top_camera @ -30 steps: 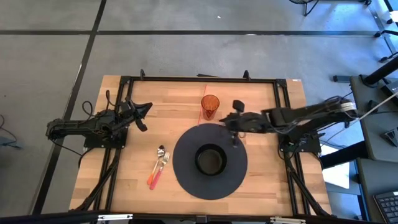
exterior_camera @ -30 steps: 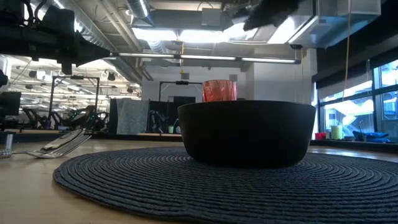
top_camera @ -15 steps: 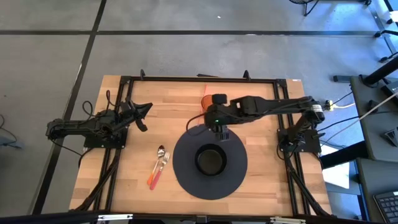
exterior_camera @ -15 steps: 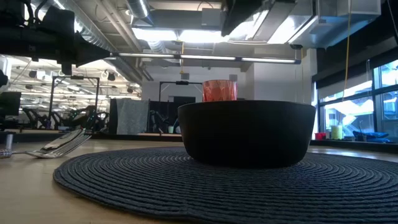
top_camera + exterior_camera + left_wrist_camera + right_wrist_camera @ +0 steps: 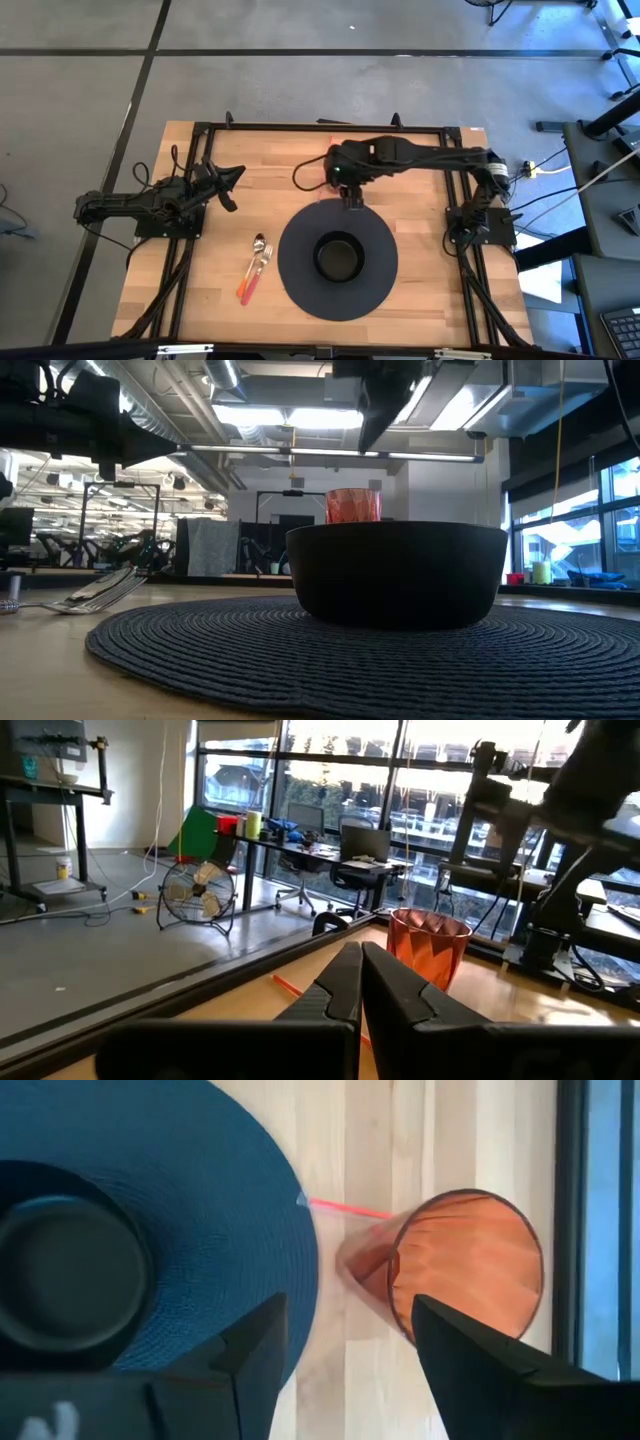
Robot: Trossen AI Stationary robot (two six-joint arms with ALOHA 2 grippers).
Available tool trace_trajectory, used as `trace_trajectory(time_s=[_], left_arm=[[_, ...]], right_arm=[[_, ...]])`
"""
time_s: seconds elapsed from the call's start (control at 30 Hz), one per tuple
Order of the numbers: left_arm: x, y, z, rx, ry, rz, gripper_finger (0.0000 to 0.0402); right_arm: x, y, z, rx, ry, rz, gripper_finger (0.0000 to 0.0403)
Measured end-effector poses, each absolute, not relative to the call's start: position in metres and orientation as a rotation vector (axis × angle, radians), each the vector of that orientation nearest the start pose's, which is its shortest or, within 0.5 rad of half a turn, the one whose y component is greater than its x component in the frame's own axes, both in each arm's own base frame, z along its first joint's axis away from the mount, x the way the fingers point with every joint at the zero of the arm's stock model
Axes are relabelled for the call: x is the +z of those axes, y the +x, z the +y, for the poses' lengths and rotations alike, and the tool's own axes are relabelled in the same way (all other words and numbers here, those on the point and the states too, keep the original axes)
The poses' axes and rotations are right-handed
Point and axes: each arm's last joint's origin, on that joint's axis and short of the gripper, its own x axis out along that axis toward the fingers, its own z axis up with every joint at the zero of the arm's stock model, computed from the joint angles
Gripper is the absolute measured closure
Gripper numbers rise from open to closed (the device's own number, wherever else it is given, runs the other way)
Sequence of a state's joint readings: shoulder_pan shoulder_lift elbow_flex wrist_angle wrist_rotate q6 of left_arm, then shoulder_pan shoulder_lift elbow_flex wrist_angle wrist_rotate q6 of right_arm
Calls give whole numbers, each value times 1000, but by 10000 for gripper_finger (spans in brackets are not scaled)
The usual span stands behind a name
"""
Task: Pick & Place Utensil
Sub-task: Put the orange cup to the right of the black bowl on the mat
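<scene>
A spoon and a fork [image 5: 255, 268] with pink and orange handles lie side by side on the wood, left of the round dark placemat [image 5: 300, 280]; the low view shows them as utensils [image 5: 100, 592] too. A black bowl [image 5: 338, 258] sits at the mat's middle. An orange ribbed cup [image 5: 470, 1260] stands upright just beyond the mat's far edge. My right gripper [image 5: 350, 1365] hangs open high above the cup and that edge, fingers pointing down, touching nothing. My left gripper [image 5: 360, 982] waits shut at the table's left, pointing toward the cup [image 5: 428, 945].
A thin red stick [image 5: 345, 1208] lies on the wood beside the cup's base. A black frame rail [image 5: 320, 127] runs along the table's far edge and down both sides. Bare wood [image 5: 210, 250] lies around the utensils and near the front edge.
My right arm has swung toward the table's left and far edge, carrying its gripper from over the mat's right far part to above the cup. Nothing on the table has moved.
</scene>
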State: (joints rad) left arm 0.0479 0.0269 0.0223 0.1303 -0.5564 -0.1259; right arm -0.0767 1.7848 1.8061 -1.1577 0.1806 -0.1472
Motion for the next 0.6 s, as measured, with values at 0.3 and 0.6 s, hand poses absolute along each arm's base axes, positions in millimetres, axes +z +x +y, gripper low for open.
trace_trajectory(time_s=[0.3,0.6], left_arm=[[181,92,20,597,-148,-160,398],[181,92,20,597,-146,-159,398]], right_arm=[[319,370,-50,-164,-150,1212,192],[299,379,-67,-197,-119,1269,192]])
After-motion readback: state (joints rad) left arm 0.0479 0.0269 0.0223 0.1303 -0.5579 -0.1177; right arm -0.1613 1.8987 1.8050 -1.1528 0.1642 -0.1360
